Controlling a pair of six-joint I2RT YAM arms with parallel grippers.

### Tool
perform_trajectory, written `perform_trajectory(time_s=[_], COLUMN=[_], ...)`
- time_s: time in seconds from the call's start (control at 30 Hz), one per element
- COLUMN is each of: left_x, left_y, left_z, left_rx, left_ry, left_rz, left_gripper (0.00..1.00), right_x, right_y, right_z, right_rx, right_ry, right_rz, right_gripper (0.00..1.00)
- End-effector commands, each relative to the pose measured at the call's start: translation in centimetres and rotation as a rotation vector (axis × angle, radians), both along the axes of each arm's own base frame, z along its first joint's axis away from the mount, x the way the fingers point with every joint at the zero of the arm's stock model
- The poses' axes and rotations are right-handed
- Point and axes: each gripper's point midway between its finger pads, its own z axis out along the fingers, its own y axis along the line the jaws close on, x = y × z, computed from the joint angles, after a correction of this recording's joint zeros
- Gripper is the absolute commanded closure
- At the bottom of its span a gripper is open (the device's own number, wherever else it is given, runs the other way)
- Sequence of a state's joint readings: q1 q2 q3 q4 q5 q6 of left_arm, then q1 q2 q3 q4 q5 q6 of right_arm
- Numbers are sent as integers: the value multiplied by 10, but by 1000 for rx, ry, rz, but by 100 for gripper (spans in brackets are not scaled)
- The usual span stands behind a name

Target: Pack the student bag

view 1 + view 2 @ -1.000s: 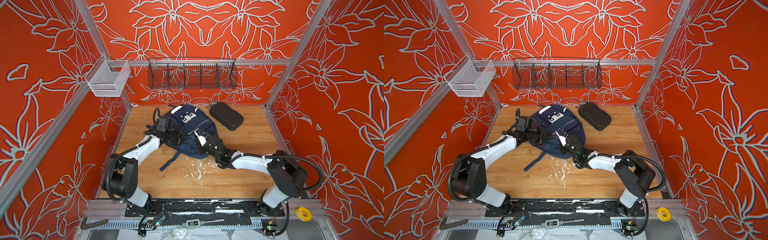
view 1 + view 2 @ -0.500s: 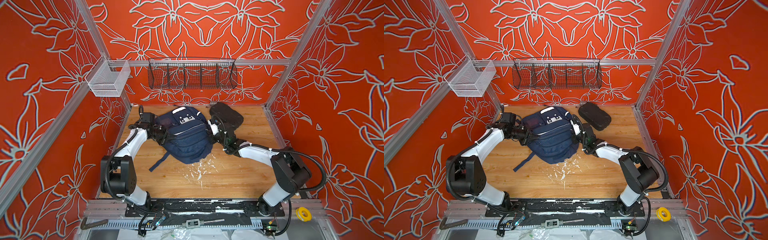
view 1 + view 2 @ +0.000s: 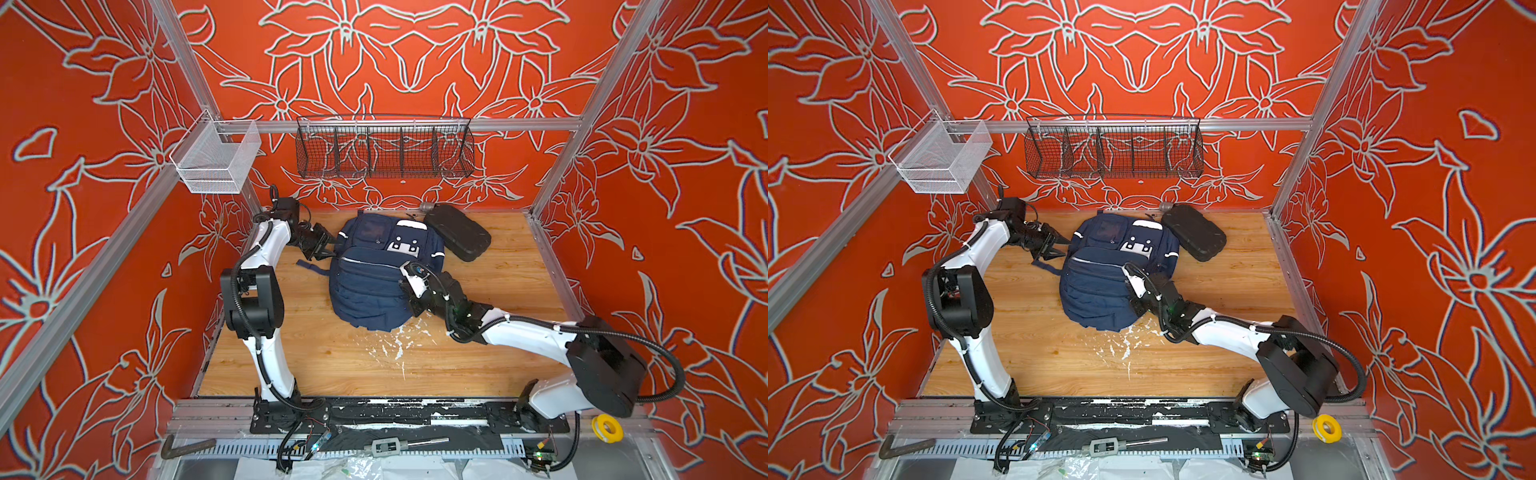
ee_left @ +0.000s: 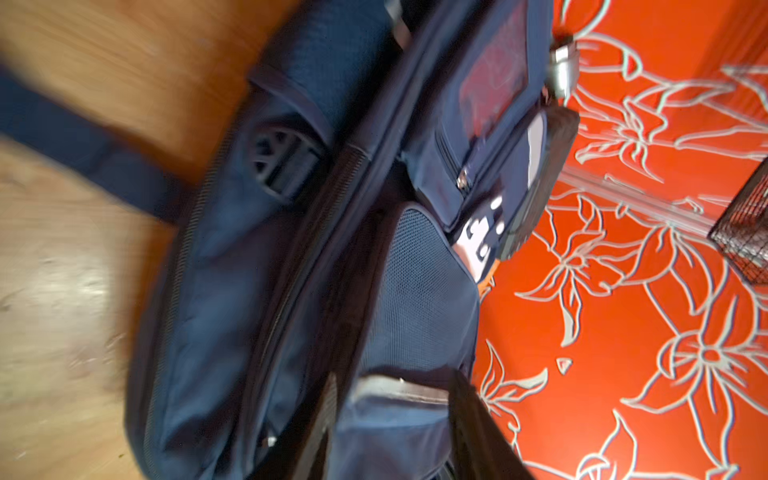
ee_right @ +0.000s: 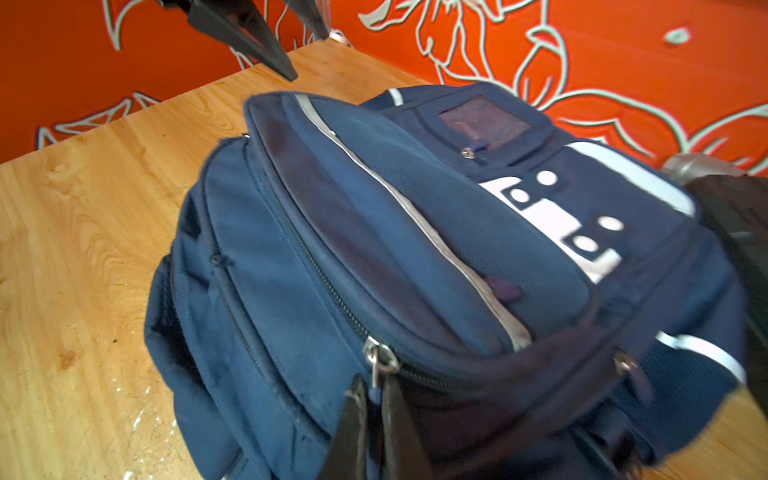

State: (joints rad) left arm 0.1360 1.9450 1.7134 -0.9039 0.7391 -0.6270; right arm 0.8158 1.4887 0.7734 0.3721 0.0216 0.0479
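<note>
1. Watching both top views, I see the bag point(image 3: 374, 286) flat on the table point(image 3: 332, 361), touching the black case point(image 3: 457, 237); the left gripper point(image 3: 323, 248) is spread at its edge.
2. Left wrist view: blurred, jaws apart.
3. Right wrist view: the right gripper point(image 5: 376, 390) pinches the zip pull point(image 5: 380, 357). I judge we're opening the bag; next I'd drag along the zip.

Top views high, looking down, wrist views close, sharing student bag point(image 5: 374, 249)

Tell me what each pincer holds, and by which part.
Right pincer is shut on the student bag at a zipper pull. Left pincer is open beside it, holding nothing.
</note>
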Motion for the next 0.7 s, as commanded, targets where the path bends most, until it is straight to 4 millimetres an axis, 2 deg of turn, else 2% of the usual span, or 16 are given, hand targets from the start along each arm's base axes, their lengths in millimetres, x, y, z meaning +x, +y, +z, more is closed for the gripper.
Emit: perform_trajectory(time_s=[0.0,0.07,0.13,0.23,0.33,0.47,0.57,0.67], left_x=[-27,-44,-60,-82,-95,-98,-81,-62], left_y=[-1,-16,-44,-82,-106,-121,-132,-145], left_z=[15,18,21,16,10,-6,-15,-8], left_rx=[23,0,-5,-46,-108,-95,-134,-110], left_ry=[32,54,69,137,189,211,203,147], left_rz=[47,71,70,78,110,126,142,128], left_gripper=[50,48,45,44,44,43,43,44], right_x=[15,16,17,14,12,9,8,5], right_y=[19,25,27,28,25,24,25,26], right_z=[29,27,22,19,16,14,15,10], right_rx=[100,114,111,104,99,107,114,119], right_ry=[-52,-46,-38,-34,-28,-27,-24,-8], right_rz=[-20,-7,-2,11,12,15,21,29], right_gripper=[100,100,100,100,100,100,100,100])
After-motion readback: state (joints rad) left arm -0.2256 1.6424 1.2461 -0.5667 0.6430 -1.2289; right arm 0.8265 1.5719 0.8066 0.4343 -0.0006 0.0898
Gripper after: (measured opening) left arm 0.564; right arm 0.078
